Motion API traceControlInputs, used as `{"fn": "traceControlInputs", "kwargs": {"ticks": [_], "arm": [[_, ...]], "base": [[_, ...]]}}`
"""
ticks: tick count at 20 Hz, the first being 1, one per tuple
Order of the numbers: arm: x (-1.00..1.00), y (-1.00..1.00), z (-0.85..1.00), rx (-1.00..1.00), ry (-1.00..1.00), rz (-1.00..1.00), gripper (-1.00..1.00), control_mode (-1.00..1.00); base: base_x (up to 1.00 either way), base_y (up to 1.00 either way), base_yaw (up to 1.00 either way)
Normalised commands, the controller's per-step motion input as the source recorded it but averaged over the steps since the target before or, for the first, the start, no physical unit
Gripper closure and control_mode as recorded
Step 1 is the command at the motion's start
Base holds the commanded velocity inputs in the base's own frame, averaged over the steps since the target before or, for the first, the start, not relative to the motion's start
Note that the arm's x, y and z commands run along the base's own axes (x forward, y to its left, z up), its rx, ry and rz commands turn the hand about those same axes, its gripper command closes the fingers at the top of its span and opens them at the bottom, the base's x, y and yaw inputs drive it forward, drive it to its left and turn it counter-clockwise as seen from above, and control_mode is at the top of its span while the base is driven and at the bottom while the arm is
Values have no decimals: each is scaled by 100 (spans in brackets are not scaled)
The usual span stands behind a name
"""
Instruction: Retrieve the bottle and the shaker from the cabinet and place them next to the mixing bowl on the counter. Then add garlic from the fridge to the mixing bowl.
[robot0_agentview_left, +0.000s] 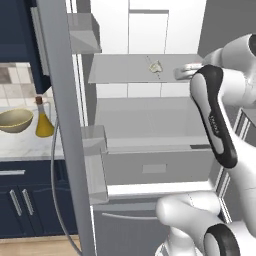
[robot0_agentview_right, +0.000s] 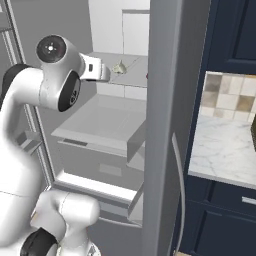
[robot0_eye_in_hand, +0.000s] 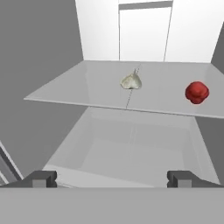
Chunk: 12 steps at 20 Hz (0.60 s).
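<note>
The fridge (robot0_agentview_left: 150, 125) stands open. Its grey shelf (robot0_eye_in_hand: 87, 87) carries the garlic (robot0_eye_in_hand: 131, 81) near the middle and a small red item (robot0_eye_in_hand: 197, 92) to one side of it. Outside the fridge, the mixing bowl (robot0_agentview_left: 15, 120) and bottle (robot0_agentview_left: 43, 120) sit on the worktop (robot0_agentview_left: 25, 145). The fingers (robot0_eye_in_hand: 43, 178) are spread wide, released, short of the shelf.

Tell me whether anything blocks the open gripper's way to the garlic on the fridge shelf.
Nothing visible does. The garlic lies alone mid-shelf, straight ahead of the open gripper. A red item sits apart to its side in the hand view, off the direct line.
</note>
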Motion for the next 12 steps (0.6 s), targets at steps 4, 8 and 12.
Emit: {"fn": "traceControlInputs", "kwargs": {"ticks": [4,8,12], "arm": [[51,0,-5,0,0,1,-100,-100],[51,0,-11,0,2,4,-100,-100],[50,0,-17,0,2,5,-100,-100]], "base": [[0,0,0],[0,0,0],[0,0,0]]}}
